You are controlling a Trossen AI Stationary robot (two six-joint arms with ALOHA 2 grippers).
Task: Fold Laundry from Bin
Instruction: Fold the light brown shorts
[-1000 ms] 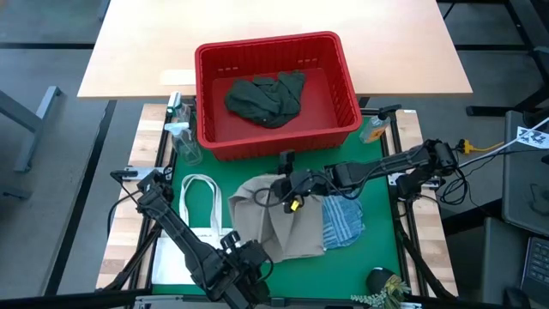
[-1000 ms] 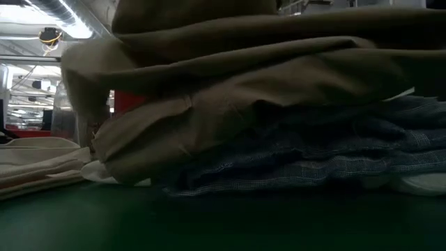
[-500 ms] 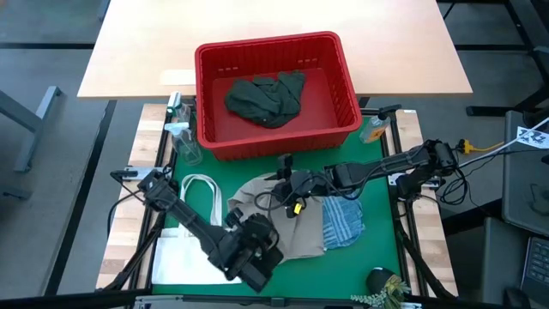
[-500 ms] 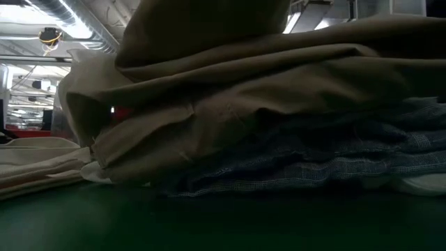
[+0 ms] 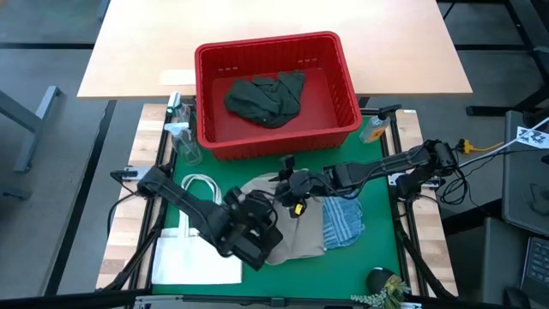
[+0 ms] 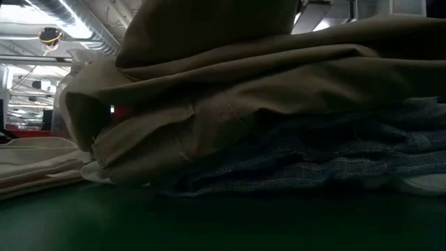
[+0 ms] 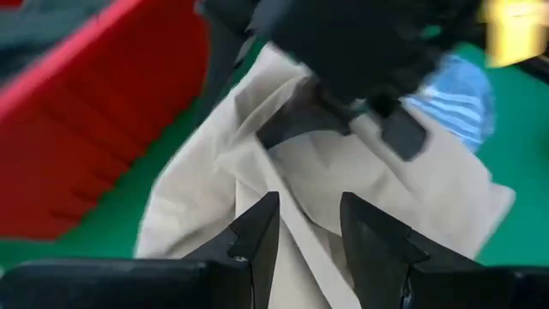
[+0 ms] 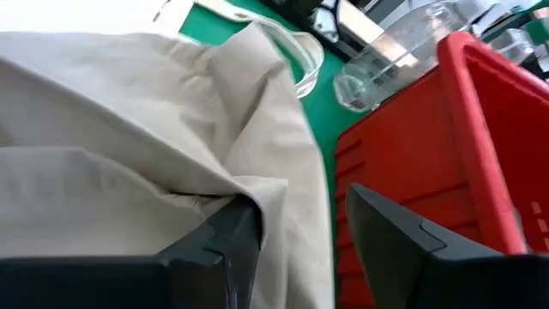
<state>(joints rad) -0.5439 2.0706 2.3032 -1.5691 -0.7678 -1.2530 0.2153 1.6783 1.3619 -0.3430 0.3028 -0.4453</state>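
Both pincers work over the crumpled beige cloth garment [image 5: 287, 225] on the green table mat [image 5: 377, 249]. Left gripper [image 7: 309, 225] hovers over the garment's near part, its two dark fingers [image 7: 256, 233] a narrow gap apart with only cloth showing beyond them; whether it holds any I cannot tell. Right gripper [image 8: 296, 225] sits at the garment's far edge beside the rectangular red plastic bin with slotted sides [image 5: 343, 86], fingers parted, a beige fold lying against one finger [image 8: 227, 236].

The beige piece is creased and partly doubled over, lying on a blue-and-white striped cloth [image 5: 341, 221] that peeks out at its right. A dark green bundled garment [image 5: 264, 98] lies in the bin. A flat white tote bag with handles [image 5: 196, 249] lies to the left. No readable writing shows.
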